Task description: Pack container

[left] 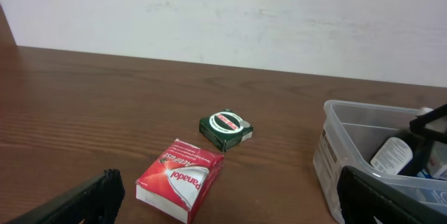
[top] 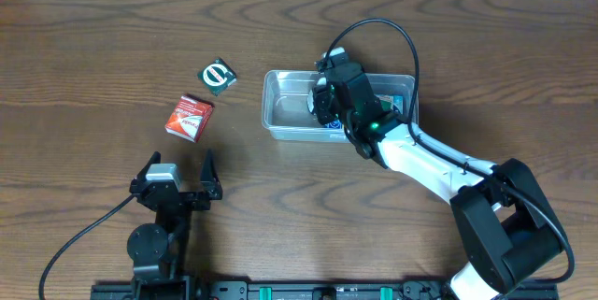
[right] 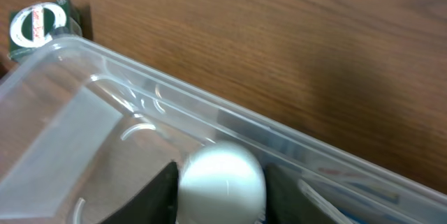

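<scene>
The container [top: 280, 78] is a clear plastic tub at the table's middle; it also shows in the left wrist view [left: 334, 147] and the right wrist view [right: 174, 88]. My right gripper [top: 322, 106] reaches down inside it. Its fingers [right: 157, 196] stand close against both sides of a white round-topped bottle [right: 222, 181], so the right gripper [right: 220, 206] is shut on that bottle. My left gripper [top: 180, 171] rests open near the front edge, holding nothing. A red Panadol box [left: 180, 179] lies just ahead of the left gripper [left: 227, 185].
A green packet with a round label [top: 218, 77] lies left of the container, behind the red box [top: 190, 117]. Blue-printed packets [top: 392, 104] lie in the container's right half. The right arm stretches from the front right across to the tub.
</scene>
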You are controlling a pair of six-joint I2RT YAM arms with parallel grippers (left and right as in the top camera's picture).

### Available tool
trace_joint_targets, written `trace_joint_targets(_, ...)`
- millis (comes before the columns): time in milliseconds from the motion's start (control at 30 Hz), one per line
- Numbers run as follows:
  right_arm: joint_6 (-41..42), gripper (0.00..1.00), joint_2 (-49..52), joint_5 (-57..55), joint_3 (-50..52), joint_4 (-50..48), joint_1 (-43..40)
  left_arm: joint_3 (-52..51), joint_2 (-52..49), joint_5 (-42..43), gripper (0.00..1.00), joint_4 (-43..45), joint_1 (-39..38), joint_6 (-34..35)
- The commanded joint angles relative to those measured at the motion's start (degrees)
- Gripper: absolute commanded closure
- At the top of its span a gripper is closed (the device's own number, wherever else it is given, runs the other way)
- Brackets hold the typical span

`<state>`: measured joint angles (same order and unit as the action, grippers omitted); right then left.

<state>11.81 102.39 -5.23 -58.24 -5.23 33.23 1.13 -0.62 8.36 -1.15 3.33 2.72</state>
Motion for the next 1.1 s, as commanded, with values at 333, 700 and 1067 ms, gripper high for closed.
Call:
trace_joint_targets(333,0.59,0.59,0.55,-0.50,-0.48,-0.61,1.62,-0.90,0.28,0.42,0.02,-2.05,0.28,-0.57)
trace_joint_targets(700,0.59,0.60,0.48,-0.57,-0.50,-2.71,4.22,-0.90,0.28,0.42,0.02,-2.05,0.28,-0.57)
trace_joint_targets(1067,1.11,0.63,0.48,-2.01,-0.50,-2.58,4.24,-0.90,0.28,0.42,0.02,-2.05,0.28,-0.57)
